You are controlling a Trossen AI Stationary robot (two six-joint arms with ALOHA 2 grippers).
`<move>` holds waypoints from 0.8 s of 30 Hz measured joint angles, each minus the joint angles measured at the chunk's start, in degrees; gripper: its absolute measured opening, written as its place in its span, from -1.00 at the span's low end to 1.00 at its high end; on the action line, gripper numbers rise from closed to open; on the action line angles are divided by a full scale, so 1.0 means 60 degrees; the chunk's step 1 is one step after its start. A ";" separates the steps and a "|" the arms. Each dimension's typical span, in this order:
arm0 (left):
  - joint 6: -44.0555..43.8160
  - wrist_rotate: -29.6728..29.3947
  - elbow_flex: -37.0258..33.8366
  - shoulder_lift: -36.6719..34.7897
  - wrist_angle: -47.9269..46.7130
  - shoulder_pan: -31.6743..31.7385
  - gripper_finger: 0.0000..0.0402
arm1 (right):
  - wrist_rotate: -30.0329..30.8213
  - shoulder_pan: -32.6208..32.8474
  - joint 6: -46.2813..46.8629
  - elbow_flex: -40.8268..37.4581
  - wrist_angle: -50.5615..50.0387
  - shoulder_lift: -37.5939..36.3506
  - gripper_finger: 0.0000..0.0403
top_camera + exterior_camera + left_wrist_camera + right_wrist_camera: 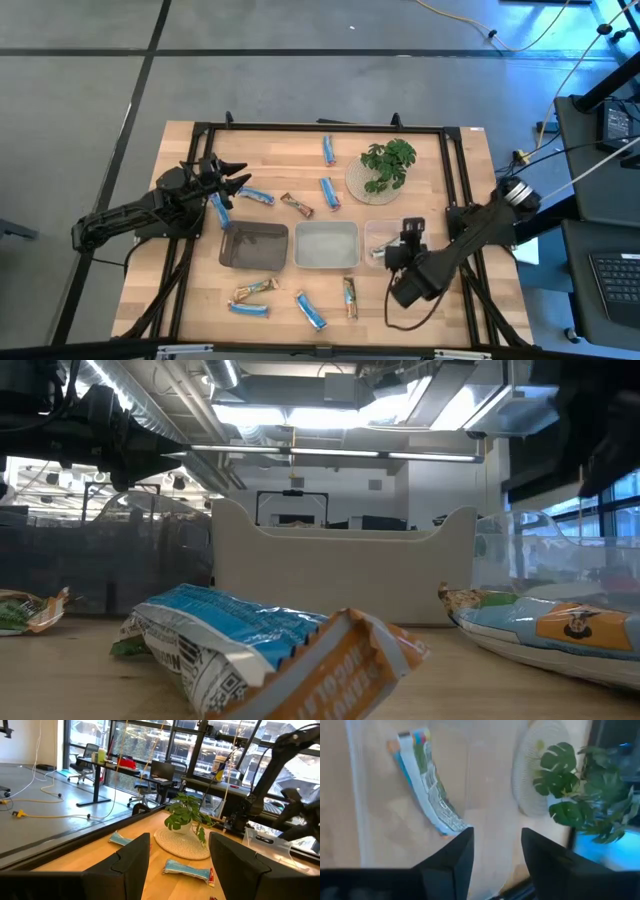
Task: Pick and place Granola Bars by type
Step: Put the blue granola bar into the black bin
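The left gripper (pixel 238 181) hovers at the table's left, fingers spread and empty. A blue bar (pixel 221 211) lies just beside and under its tips, long axis running toward the front edge; another blue bar (pixel 256 196) lies just right of them, so the left arm is much the nearer. That arm reaches in low from the left edge. Other bars are scattered front and back. The right gripper (pixel 408 238) hangs over the clear tray (pixel 381 232), fingers parted and empty, a blue-and-white bar (pixel 427 785) lying in the tray just ahead.
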 joint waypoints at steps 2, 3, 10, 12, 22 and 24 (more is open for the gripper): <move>0.0011 0.0000 0.0000 0.0003 0.0000 -0.0003 -0.02 | -0.0355 -0.0018 0.0119 -0.0308 0.0656 -0.0862 -0.17; 0.0008 -0.0002 0.0000 0.0000 0.0000 -0.0002 -0.02 | -0.0452 -0.0015 0.0035 -0.0566 0.1160 -0.1320 -0.17; 0.0011 -0.0052 0.0000 0.0002 0.0000 -0.0001 -0.02 | -0.0524 -0.0249 -0.1553 -0.3073 0.5260 -0.4690 -0.17; 0.0011 -0.0058 0.0000 0.0000 0.0000 -0.0003 -0.02 | -0.0512 -0.0464 -0.1910 -0.3783 0.6039 -0.5681 -0.17; -0.0572 -0.0052 0.0502 0.0271 0.0097 -0.0002 -0.05 | -0.0487 -0.1203 -0.3022 -0.6192 0.9247 -0.9379 -0.17; -0.0512 -0.0018 0.1078 0.0649 -0.0299 -0.0002 -0.06 | -0.0487 -0.1349 -0.3035 -0.6326 0.9459 -0.9656 -0.17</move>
